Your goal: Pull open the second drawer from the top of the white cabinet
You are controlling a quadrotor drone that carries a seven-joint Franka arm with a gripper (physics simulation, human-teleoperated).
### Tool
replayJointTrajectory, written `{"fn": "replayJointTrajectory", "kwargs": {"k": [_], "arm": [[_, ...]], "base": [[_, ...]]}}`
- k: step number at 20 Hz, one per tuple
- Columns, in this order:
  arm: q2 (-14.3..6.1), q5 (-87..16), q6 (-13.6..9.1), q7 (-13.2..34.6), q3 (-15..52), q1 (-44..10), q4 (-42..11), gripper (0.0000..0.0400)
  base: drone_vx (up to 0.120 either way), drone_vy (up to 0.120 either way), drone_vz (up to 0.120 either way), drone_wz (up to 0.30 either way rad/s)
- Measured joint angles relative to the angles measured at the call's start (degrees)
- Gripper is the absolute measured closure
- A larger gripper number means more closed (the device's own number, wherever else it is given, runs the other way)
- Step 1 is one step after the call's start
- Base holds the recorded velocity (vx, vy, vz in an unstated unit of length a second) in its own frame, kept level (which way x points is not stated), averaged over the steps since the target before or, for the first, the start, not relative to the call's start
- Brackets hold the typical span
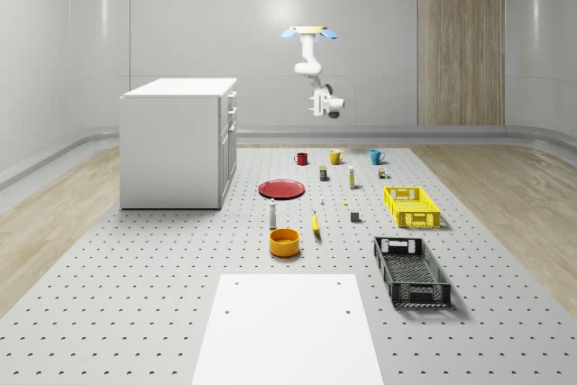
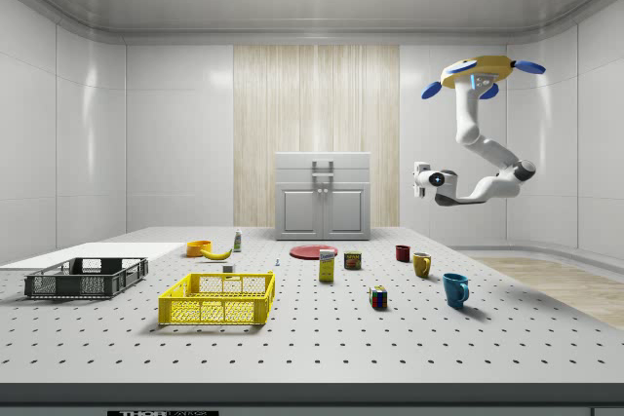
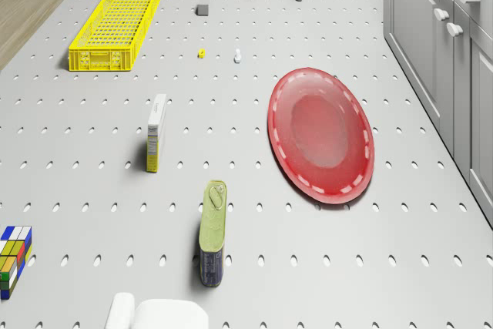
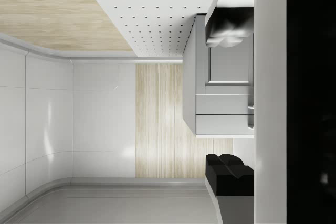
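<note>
The white cabinet (image 1: pixel 178 143) stood at the whole-scene view's left on the perforated surface (image 1: pixel 135 295), well apart from the end effector (image 1: pixel 315 105) and reaching higher than it, its drawer fronts facing the end effector's side. The second drawer from the top (image 2: pixel 323 177) sat flush with the others in the side view, closed.

Between cabinet and end effector, down on the surface, lay a red plate (image 3: pixel 320 133), just beside the cabinet's foot. Further along stood a red mug (image 1: pixel 301 159), a yellow mug (image 1: pixel 335 157) and a blue mug (image 1: pixel 376 156), all below the end effector and near it in the whole-scene view. A yellow basket (image 1: pixel 412 206) and a black basket (image 1: pixel 411 270) lay further off, toward the whole-scene view's right. Nothing stood in the air between the end effector and the drawer fronts.

The drone (image 2: pixel 480 75) hovered high above the surface, over the mugs' end of it. The arm (image 2: pixel 478 148) hung down from it, bent at the elbow, the wrist turned level so the end effector pointed toward the cabinet. Its dark fingers (image 4: pixel 229 174) stood spread apart, gripping nothing.
</note>
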Motion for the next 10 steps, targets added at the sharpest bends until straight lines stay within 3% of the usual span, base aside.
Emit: {"fn": "replayJointTrajectory", "kwargs": {"k": [9, 10], "arm": [[-2.3, -1.6, 2.3, 1.4, -1.2, 2.7, -0.3, 0.0100], [-2.6, -1.8, 2.6, 1.5, -1.4, 3.0, -0.3, 0.0100]], "base": [[0.120, 0.000, 0.000, 0.000], [0.120, -0.120, 0.000, 0.000]]}}
